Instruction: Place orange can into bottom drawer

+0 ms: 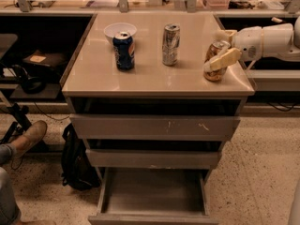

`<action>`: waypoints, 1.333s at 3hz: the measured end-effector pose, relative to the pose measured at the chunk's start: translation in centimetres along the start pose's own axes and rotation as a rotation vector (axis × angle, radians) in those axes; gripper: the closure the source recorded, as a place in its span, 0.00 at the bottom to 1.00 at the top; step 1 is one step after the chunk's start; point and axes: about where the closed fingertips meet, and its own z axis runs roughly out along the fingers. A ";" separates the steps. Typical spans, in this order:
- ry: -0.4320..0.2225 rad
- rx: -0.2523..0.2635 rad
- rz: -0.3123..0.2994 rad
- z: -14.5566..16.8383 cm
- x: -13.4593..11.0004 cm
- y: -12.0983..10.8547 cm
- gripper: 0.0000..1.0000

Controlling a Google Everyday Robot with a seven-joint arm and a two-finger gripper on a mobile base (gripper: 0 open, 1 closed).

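Observation:
The orange can [214, 69] stands upright near the right edge of the cabinet top [154, 76]. My gripper [213, 50] reaches in from the right and is open, with one finger behind the can and one finger [224, 59] across its front. The can rests on the top. The bottom drawer [152, 193] is pulled out below, and its grey interior is bare.
A dark blue can [124, 50] and a silver-grey can [171, 44] stand on the top, with a white bowl [119, 29] behind the blue can. The two upper drawers [154, 125] are slightly ajar. A black bag [75, 161] and a person's shoe [28, 137] are on the floor at left.

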 end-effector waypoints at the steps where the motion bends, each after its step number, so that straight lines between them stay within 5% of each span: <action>1: 0.000 0.000 0.000 0.0 0.0 0.0 0.19; 4: -0.001 -0.003 0.001 0.1 0.0 0.0 0.88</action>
